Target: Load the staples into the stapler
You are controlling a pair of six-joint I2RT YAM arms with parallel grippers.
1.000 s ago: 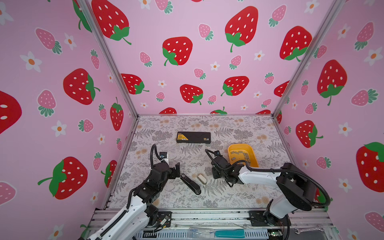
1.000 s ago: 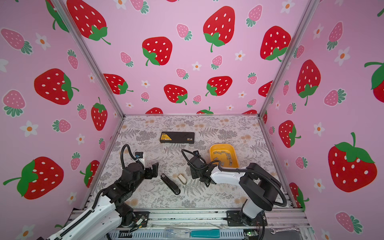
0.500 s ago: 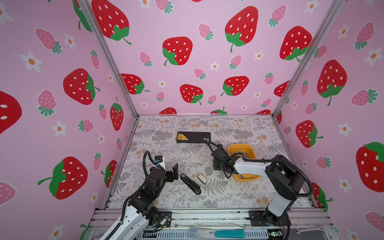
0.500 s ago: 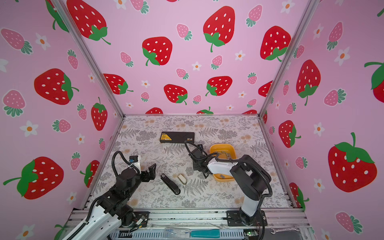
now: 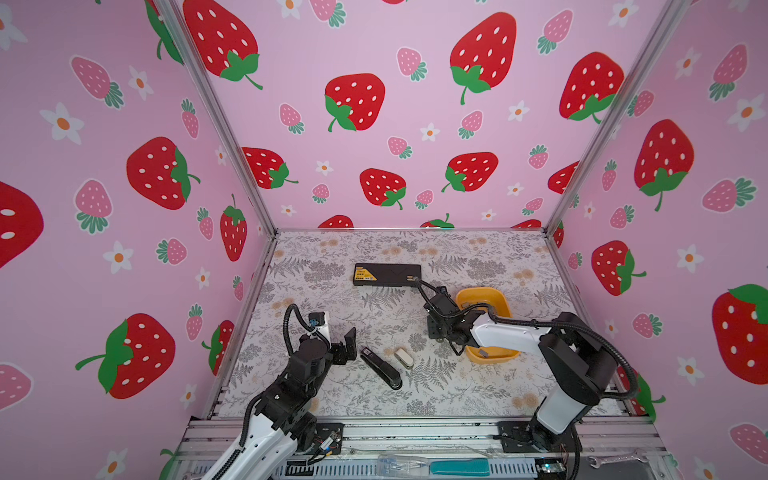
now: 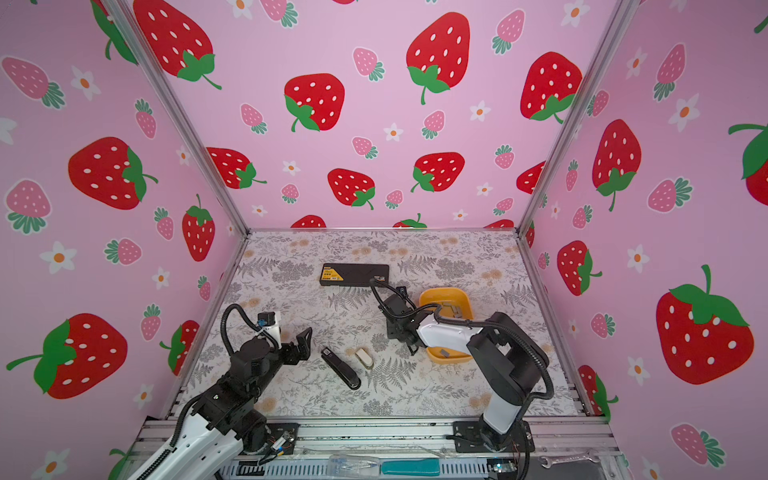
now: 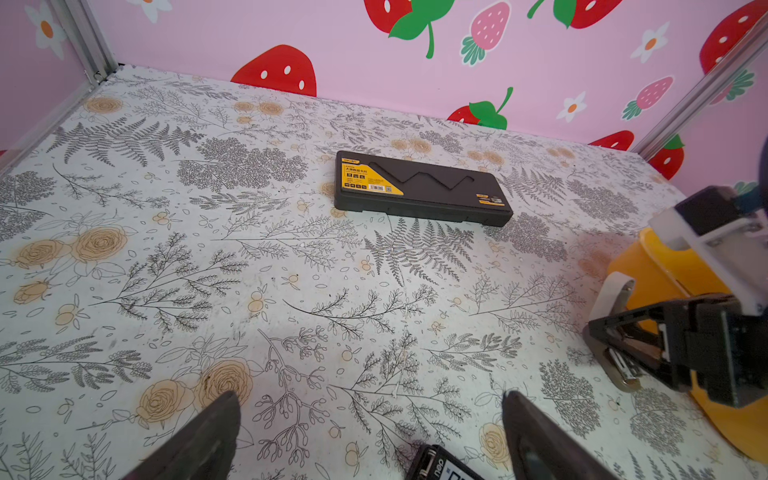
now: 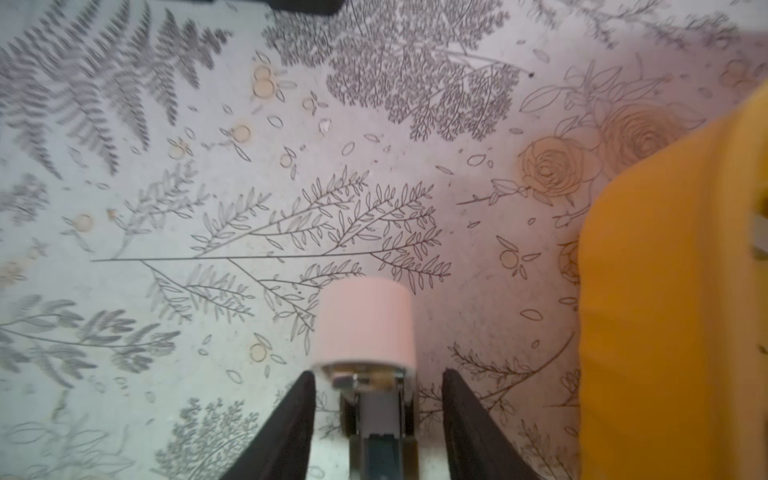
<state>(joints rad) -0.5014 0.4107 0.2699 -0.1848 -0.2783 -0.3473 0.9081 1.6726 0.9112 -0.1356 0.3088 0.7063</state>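
Firstly, table (image 5: 332, 299): matte floral print, grey ferns, tan roses. Walls (image 5: 374, 54): pink, strawberry pattern.
Yellow tray (image 5: 482, 291): smooth plastic, rounded corners; holds staples (image 6: 452, 310), short flat grey metal strips.
Just beside tray: right claw (image 8: 376, 374), jaws parted around whitish stapler (image 8: 365, 320), gap on one side.
Near tray: spare whitish stapler (image 5: 403, 357), slim black stapler (image 5: 380, 368), flat black case (image 5: 386, 274).
Well apart from tray: left claw (image 7: 370, 395), spread wide, empty.

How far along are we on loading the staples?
Done: a whitish stapler appears hinged open between the fingers of the right gripper. In hand: no strip; the left gripper is open, empty. Left: staples lie in the yellow tray; none visibly loaded.
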